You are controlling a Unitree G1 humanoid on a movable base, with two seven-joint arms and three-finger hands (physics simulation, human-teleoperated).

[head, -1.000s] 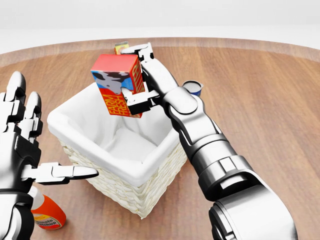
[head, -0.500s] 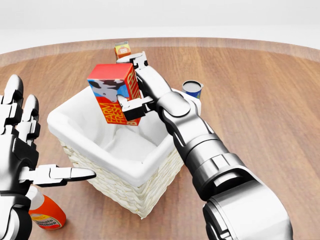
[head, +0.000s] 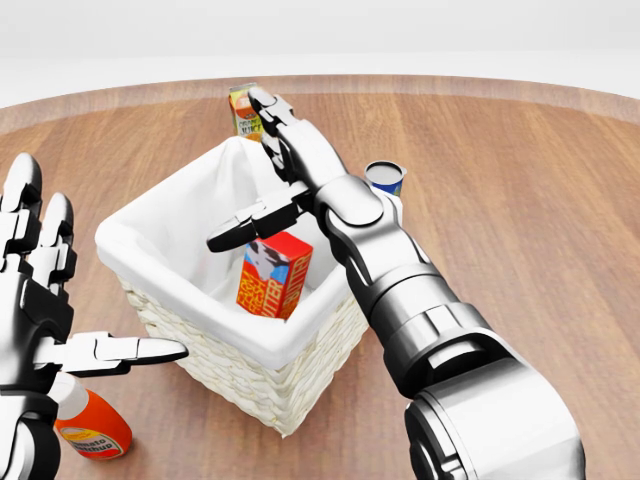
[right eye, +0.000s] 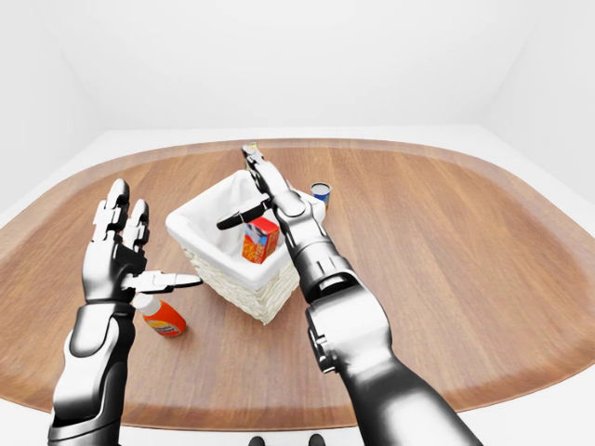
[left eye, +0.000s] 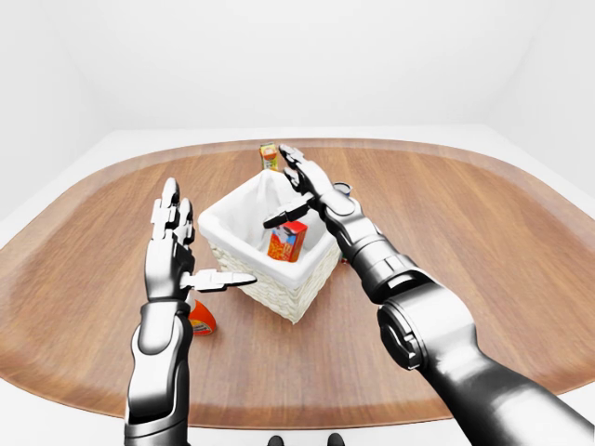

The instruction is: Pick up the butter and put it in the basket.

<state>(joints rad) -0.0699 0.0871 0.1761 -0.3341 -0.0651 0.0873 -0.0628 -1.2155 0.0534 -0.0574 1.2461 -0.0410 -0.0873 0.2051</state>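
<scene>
On the oval wooden desk [left eye: 483, 223], toward its far edge and left of centre, sits the square white wicker basket with a white cloth liner [head: 215, 355], and above its opening the right hand [head: 270, 170] hovers with fingers spread apart, gripping nothing. Near the basket's left side the left hand [head: 40, 300] is held up with fingers splayed, empty, while the red and orange butter carton [head: 273, 273] stands tilted inside the basket against its right wall. Smaller things lie around: an orange sauce bottle [head: 92, 424] toward the near left edge, a blue tin can [head: 384, 177] just right of the basket, and a small orange carton [head: 243, 108] by the far edge.
</scene>
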